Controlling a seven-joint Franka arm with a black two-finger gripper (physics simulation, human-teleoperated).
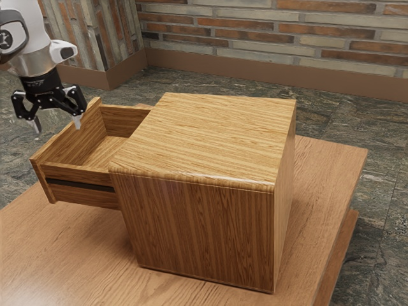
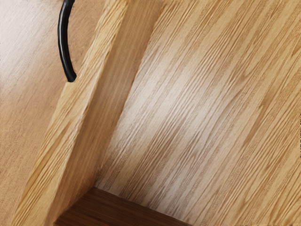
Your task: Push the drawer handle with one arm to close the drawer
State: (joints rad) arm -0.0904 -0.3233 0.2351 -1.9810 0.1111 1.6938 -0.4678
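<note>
Gripper: empty, fingers spread, near drawer front | Handle: outside on front, slim, probably rigid; push at mid-bow, no pinch needed | Drawer: pulled out leftward in exterior view, likely light, prone to bind if pushed askew | Cabinet: seemingly heavy

No word, brand, number or sign can be read for certain. Above the tool, a round emblem on the white robot arm bears a pale mark, too small to tell. Just above the tool, the black flange carries tiny pale marks, likewise illegible.
</note>
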